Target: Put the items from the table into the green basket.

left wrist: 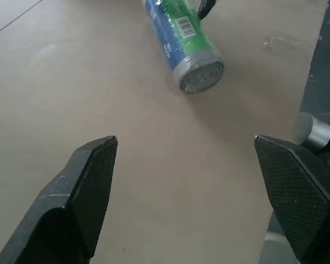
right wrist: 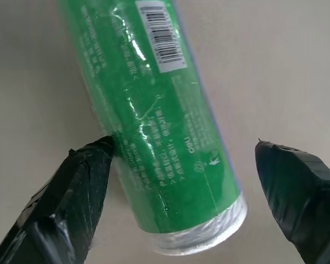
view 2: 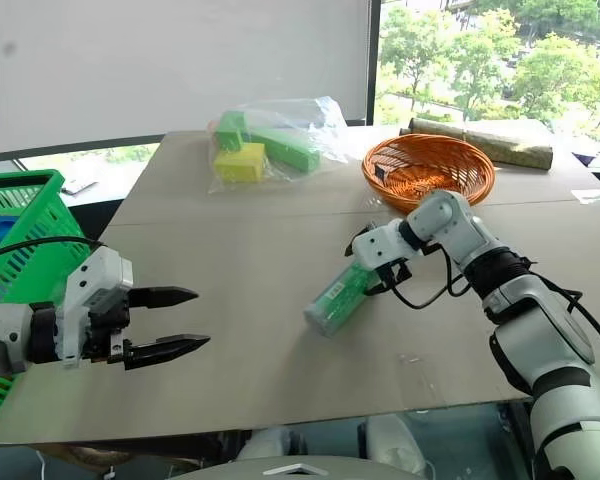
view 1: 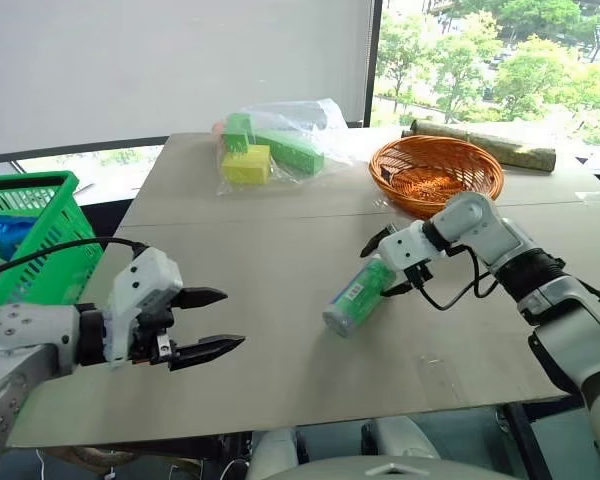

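A green-wrapped roll of grey plastic bags with a barcode label lies on its side on the light-tan table [view 1: 280, 260], right of the middle. My right gripper [view 1: 382, 264] is open and points down over the roll's far end. In the right wrist view its fingers [right wrist: 82, 181] straddle the roll [right wrist: 154, 110], one close against its side and the other well apart. My left gripper [view 1: 233, 318] hovers open and empty over the table's front left; the roll [left wrist: 184, 41] lies some way ahead of it. The green basket [view 1: 30, 182] stands off the table's left edge.
At the back of the table lie a clear bag of green and yellow blocks [view 1: 275, 145], an orange wicker basket [view 1: 435, 175] just behind my right arm, and a rolled mat [view 1: 490, 145]. Something blue [view 1: 0, 235] lies inside the green basket.
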You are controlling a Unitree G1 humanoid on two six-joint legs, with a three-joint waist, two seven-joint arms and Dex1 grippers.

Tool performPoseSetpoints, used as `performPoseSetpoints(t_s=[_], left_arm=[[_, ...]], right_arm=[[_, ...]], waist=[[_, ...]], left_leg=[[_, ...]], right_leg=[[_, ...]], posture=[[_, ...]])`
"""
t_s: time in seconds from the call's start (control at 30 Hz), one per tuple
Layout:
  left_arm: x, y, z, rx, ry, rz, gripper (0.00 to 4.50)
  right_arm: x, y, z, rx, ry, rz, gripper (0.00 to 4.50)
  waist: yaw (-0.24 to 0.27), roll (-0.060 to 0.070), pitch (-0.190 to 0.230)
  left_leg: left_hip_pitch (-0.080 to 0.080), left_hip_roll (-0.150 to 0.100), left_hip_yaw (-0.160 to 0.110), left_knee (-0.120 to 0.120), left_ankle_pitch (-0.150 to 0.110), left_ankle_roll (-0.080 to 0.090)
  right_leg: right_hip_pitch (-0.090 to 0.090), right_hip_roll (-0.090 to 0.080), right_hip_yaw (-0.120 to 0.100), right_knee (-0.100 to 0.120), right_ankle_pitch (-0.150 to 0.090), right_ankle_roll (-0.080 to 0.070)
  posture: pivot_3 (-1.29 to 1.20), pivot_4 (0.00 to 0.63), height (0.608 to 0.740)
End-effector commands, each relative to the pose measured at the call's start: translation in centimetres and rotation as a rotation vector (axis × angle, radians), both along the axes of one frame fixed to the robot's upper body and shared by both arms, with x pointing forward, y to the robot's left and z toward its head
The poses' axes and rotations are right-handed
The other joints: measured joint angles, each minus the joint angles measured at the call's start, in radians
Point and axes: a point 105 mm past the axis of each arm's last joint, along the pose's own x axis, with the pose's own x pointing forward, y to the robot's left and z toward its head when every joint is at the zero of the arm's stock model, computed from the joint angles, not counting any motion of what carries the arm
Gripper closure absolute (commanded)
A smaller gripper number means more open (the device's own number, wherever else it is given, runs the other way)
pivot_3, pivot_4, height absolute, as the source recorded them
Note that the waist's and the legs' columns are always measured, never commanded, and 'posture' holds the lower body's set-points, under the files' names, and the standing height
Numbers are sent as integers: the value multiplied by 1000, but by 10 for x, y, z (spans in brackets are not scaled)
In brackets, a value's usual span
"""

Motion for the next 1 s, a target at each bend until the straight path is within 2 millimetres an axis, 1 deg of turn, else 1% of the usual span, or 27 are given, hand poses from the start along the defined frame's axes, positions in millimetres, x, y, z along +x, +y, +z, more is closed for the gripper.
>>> performPoseSetpoints(t_s=[0.03,0.1,0.17,0.2,0.27,0.3,0.4,0.43,0.53,0.57,0.63,0.73,0.8,0.87,0.93,1.0], left_arm=[[-2,-7,9,-9,-41,-23,390],[-1,-10,13,-23,-63,-32,390],[-1,-13,15,-32,-72,-35,390],[0,-13,15,-28,-79,-32,390],[1,-13,15,-28,-88,-24,390],[2,-13,16,-37,-97,-18,390],[11,-16,24,-119,-147,29,390],[15,-17,30,-173,-177,49,390],[27,-18,47,-362,-235,128,390],[31,-16,51,-401,-249,159,390],[38,-15,60,-453,-291,198,390],[48,-18,73,-533,-343,221,390],[51,-23,76,-556,-353,219,390],[54,-31,84,-623,-374,198,390],[54,-42,93,-698,-388,158,390],[56,-46,97,-734,-397,147,390]], right_arm=[[7,-2,1,-64,11,4,345],[10,0,4,-57,24,-11,953],[11,0,6,-59,32,-10,1766],[11,0,7,-50,38,-10,2095],[10,0,10,-30,43,-9,2589],[7,2,14,12,67,-9,2691],[-3,25,41,240,150,3,2718],[-7,36,52,332,188,-2,2719],[-24,61,85,610,376,-43,2720],[-28,67,94,680,429,-63,2720],[-38,73,107,766,515,-80,2720],[-59,87,131,899,670,-82,2720],[-68,93,137,926,715,-85,2720],[-76,99,140,938,736,-87,2720],[-82,102,141,936,753,-85,2720],[-84,104,139,931,767,-88,2720]], waist=[[5,1,1],[8,1,1],[11,1,1],[13,1,1],[16,1,1],[17,1,1],[24,2,1],[23,2,1],[26,2,1],[28,2,1],[34,2,1],[56,0,0],[64,0,0],[66,0,0],[67,0,0],[63,0,0]], left_leg=[[0,0,0,0,0,0],[0,0,-1,-1,0,0],[0,0,-1,-1,0,0],[0,0,-1,-1,0,0],[0,0,0,-1,0,0],[0,0,0,-1,0,0],[0,0,-1,-1,0,0],[0,0,-1,-1,0,0],[0,0,-1,-2,0,0],[0,1,-1,-2,0,0],[-1,1,-2,-2,0,0],[-2,0,-1,-1,0,-1],[-2,-2,-1,-1,0,-1],[-2,-2,0,-1,0,-1],[-2,-3,1,-1,0,-1],[-2,-3,1,-1,0,0]], right_leg=[[0,0,0,0,0,0],[0,0,0,1,0,0],[0,0,-1,1,0,0],[0,0,0,0,0,0],[0,-1,0,0,0,0],[0,-1,0,0,0,0],[0,-1,-1,0,0,0],[0,-1,-1,0,0,0],[-1,-1,-1,1,0,0],[-1,-1,-1,2,0,0],[-1,0,-2,2,0,0],[-1,-2,-3,1,0,0],[-1,-4,-3,0,0,0],[-1,-5,-3,0,0,0],[-1,-5,-2,0,0,0],[-1,-4,-2,0,0,0]], posture=[[-67,0,740],[-67,0,740],[-57,0,740],[-57,0,740],[-59,0,740],[-59,0,740],[-72,0,740],[-82,0,740],[-87,0,740],[-87,0,740],[-87,0,740],[-86,0,740],[-86,0,740],[-91,0,740],[-91,0,740],[-97,0,740]])
